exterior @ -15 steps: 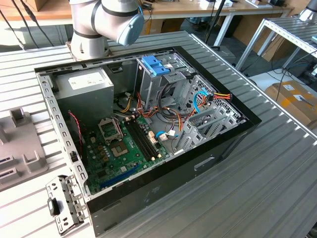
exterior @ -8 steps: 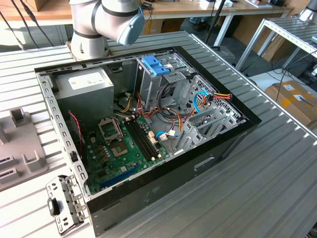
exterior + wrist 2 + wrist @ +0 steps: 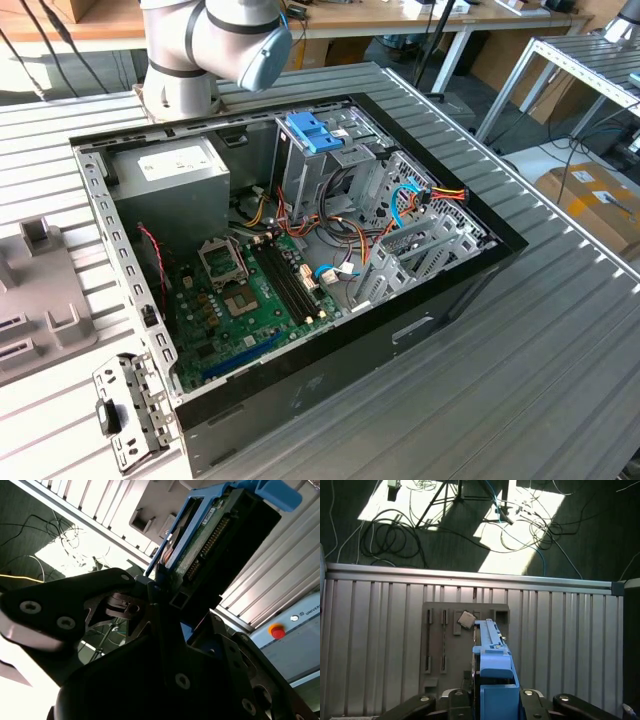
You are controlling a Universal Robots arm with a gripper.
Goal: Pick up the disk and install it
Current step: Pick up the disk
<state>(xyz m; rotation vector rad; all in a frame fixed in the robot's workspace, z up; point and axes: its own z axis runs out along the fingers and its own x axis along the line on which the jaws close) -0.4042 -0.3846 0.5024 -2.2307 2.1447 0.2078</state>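
1 gripper (image 3: 152,582) clamped on 1 disk (image 3: 215,535), gripping its blue-railed edge. In first wrist view the disk hangs over 1 grey tray (image 3: 440,630) on slatted table (image 3: 370,645). 1 small chip (image 3: 466,620) sits in tray, just beside disk. Exterior view: 1 open PC case (image 3: 330,370) on exterior view's right of tray, w/ 1 paler blue bracket (image 3: 312,130) inside.

1. The disk (image 3: 220,535) has a dark body, bright blue rails and a green board edge.
2. The gripper (image 3: 159,586) is matt black, dotted with silver screw heads.
3. The table (image 3: 560,330) is silver-grey, ribbed in parallel lines.
4. The computer case (image 3: 420,330) is black; its motherboard (image 3: 250,300) is green.
5. The bracket (image 3: 313,130) is a paler blue.
6. The metal box (image 3: 165,175) is grey with a white label.
7. The arm (image 3: 190,40) is grey with a pale blue cap.
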